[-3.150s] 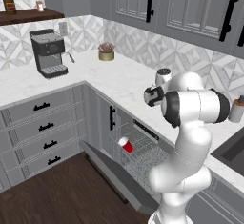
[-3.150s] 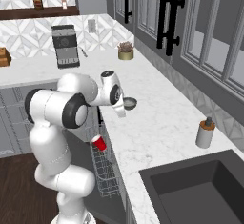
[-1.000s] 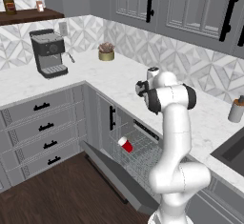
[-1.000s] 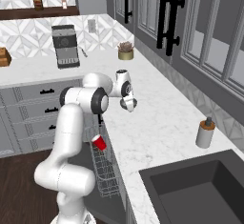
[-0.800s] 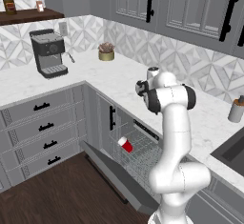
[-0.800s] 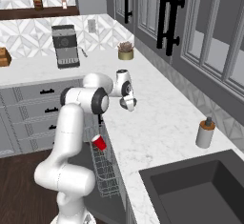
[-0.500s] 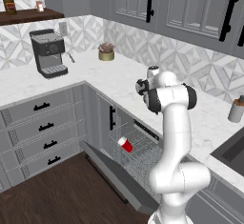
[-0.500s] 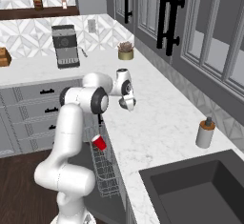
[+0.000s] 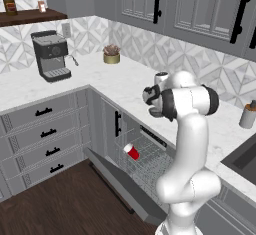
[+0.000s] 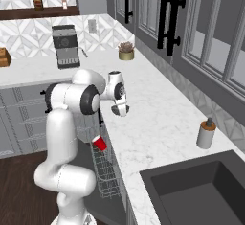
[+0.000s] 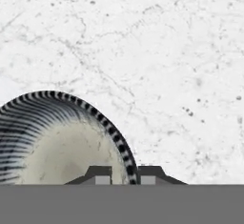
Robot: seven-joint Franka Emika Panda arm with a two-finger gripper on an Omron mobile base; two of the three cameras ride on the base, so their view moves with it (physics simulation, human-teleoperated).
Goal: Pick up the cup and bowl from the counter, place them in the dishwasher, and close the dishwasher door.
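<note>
Gripper point(image 11: 125, 173) nearly closed, one fingertip point(image 11: 100, 174) inside the bowl point(image 11: 57, 142) and the other point(image 11: 150, 174) outside, pinching its striped rim at about 3 o'clock of the bowl in the hand view. Bowl held above the counter point(image 11: 157, 66), white marble with faint grey veins and specks all round it from 12 to 4 o'clock. In the right base view, gripper point(image 10: 120, 108) pointing down at the bowl point(image 10: 122, 110) near the counter's point(image 10: 158, 118) front edge, the bowl lifted.

Below, dishwasher point(image 9: 145, 154) standing open, dishwasher door point(image 9: 122, 186) dropped partway, at a slant, wire rack point(image 9: 150, 161) pulled out. Cup point(image 9: 131, 151) lying tilted in the rack, at about 7 o'clock from the gripper point(image 9: 152, 110) in the left base view; seen also in the right base view, cup point(image 10: 99, 142) at 7 o'clock below the hand.

Farther out on the counter: potted plant point(image 10: 126, 50) against the backsplash at 12 o'clock, well apart; coffee machine point(image 10: 65, 46) at 11 o'clock on the side run; soap dispenser point(image 10: 206, 133) at 4 o'clock beside the dark sink point(image 10: 201, 190). White arm's elbow point(image 9: 190, 101) bulking just in front of the bowl in the left base view, hiding most of it.
</note>
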